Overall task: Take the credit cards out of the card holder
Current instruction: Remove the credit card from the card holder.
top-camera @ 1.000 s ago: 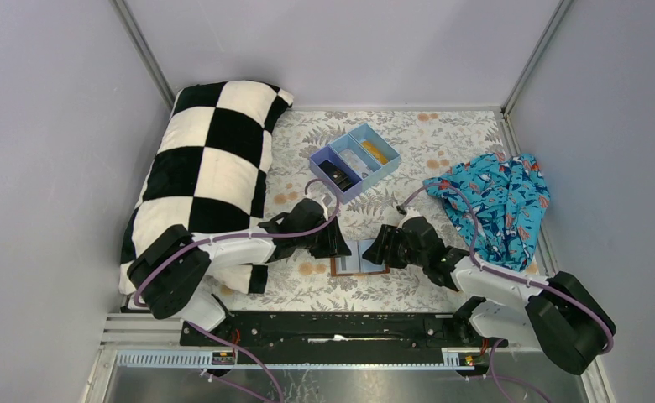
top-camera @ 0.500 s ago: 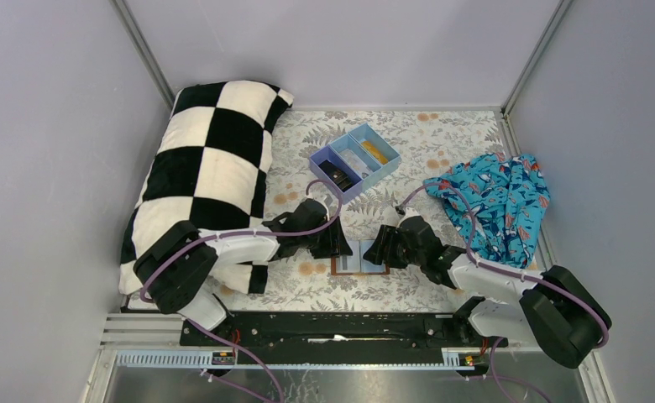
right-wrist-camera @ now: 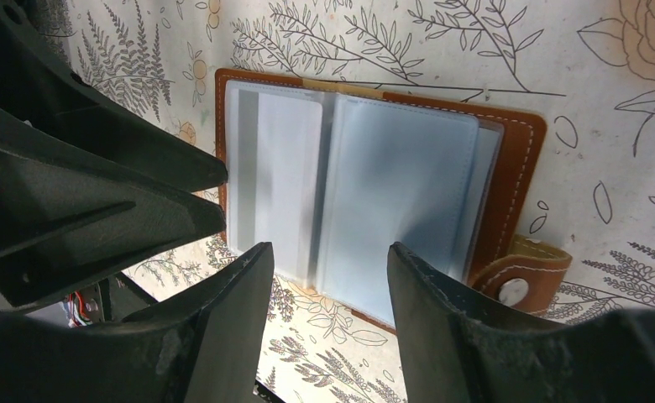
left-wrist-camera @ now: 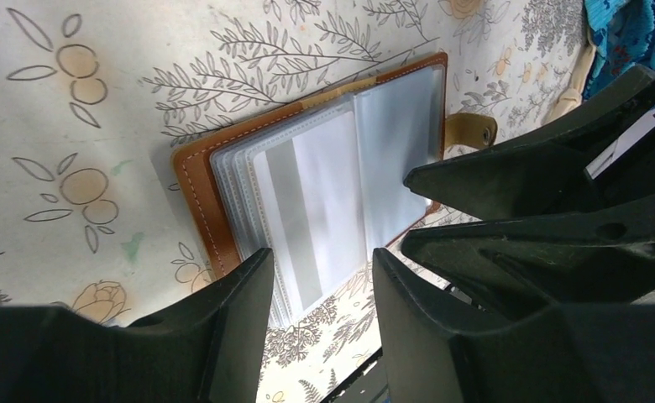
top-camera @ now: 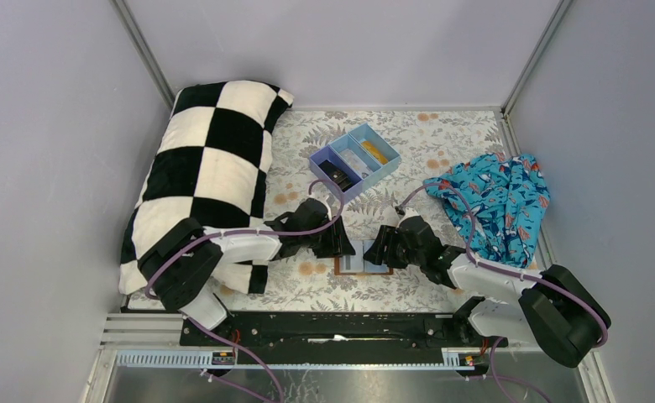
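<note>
Leather card holder [right-wrist-camera: 521, 159] lies open; both jaws stand released, empty. Pin its cover, then pinch one card [right-wrist-camera: 289, 168] by its edge.

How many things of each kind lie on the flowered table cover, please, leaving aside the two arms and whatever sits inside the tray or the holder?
card holder: 1
blue tray: 1
checkered pillow: 1
patterned cloth: 1
Total: 4
</note>
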Robot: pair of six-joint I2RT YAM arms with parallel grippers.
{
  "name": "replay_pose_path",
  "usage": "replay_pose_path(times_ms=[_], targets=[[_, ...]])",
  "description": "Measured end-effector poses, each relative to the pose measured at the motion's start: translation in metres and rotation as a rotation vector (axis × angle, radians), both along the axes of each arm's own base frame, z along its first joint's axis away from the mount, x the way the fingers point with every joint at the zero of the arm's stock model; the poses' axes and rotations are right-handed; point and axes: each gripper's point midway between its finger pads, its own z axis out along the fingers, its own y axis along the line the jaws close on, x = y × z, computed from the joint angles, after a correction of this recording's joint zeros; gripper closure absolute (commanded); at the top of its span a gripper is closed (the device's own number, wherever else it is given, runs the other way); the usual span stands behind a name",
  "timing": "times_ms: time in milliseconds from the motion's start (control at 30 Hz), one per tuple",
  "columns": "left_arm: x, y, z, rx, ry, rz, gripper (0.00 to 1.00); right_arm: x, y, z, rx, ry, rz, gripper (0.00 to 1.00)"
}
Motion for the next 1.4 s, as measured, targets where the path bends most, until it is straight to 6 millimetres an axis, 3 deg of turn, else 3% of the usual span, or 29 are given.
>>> replay_pose_path(times_ms=[467,733,1133,1400], targets=[[-0.006,-0.026,0.021,-0.157,0.028,-0.066,0.50,0.001,0.001,0.002,0.005,-0.006,-0.001,0.40],[-0.006,-0.041,0.031,-0.221,0.048,-0.098,0.50,0.006,-0.006,0.020,0.016,-0.065,-0.042,0.40],[-0.001,-0.086,0.049,-0.330,0.053,-0.175,0.51,0.008,-0.071,0.056,0.111,-0.255,-0.382,0.40],[-0.010,-0.118,0.037,-0.354,0.099,-0.237,0.53,0.011,-0.118,0.070,0.055,-0.354,-0.570,0.38]])
